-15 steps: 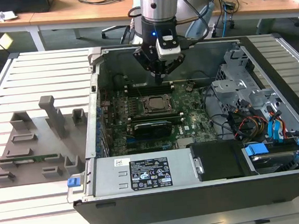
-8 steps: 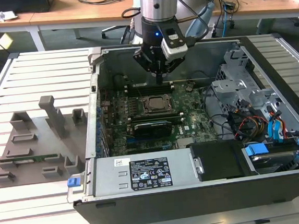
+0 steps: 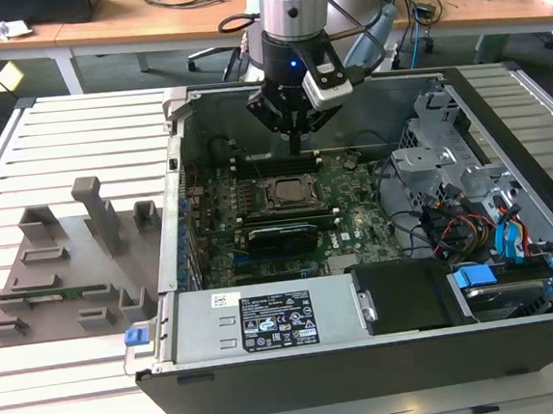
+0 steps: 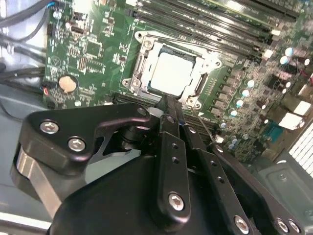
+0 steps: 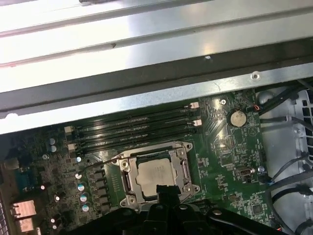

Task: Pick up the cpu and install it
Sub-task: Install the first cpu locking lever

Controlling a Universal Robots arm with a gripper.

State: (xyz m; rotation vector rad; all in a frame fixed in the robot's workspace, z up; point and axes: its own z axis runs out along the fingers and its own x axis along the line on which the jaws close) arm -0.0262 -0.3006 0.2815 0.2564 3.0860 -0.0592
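Jaws look pressed together with nothing between them, as far as I can read it from both wrist views; my gripper (image 4: 166, 105) hangs above the motherboard (image 3: 287, 216) inside the open computer case (image 3: 349, 375), its tip some way above the socket (image 5: 155, 178). I take the socket as my landmark. The cpu (image 4: 171, 73) already lies flat inside the socket's metal frame, its pale silvery top plate square to the frame and not tilted, so I judge the pick and the placing to be done and the step in hand to be the finish of the install. Beyond the socket, toward the case wall, run the long memory slots (image 5: 134, 129); on the socket's other side sits the black expansion card (image 3: 281, 236). A coin cell battery (image 5: 237, 117) lies well apart from the socket, past the end of the memory slots. I cannot tell whether the socket's retention lever is latched. Any further move near the socket calls for a light touch, though the tip hangs some way above the frame.
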